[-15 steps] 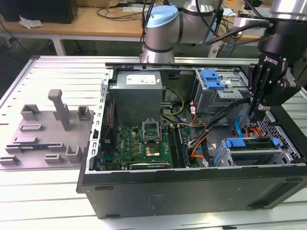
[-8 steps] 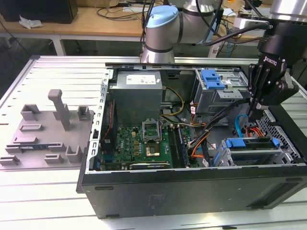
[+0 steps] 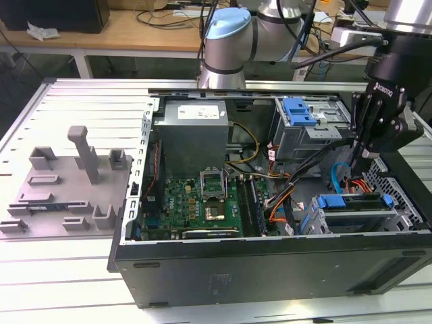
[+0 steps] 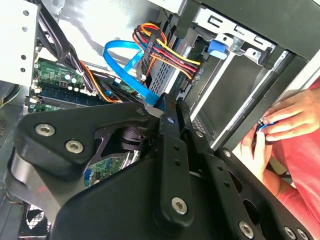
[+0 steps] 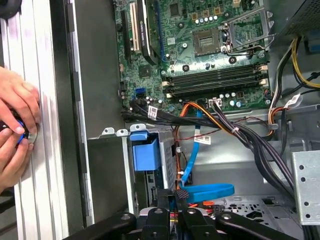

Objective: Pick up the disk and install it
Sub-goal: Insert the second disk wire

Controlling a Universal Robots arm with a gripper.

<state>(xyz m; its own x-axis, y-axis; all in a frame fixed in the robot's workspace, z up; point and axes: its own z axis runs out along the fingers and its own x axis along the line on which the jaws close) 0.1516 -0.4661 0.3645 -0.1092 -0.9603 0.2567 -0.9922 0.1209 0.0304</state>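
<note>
At the right of the exterior view, the black gripper (image 3: 365, 154) hangs inside an open computer case (image 3: 270, 266), fingers pinched nearly together on something thin. Below it, the disk (image 3: 354, 202), silver in a glossy blue carrier, sits in its bay. Loose cables (image 4: 165, 52) nearby could snag the fingers.

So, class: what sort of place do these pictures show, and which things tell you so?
Probably a robotics lab or test workshop. An open computer case lies on a slotted metal table, a robot arm reaches over it, and a wooden workbench strewn with cables stands behind.
</note>
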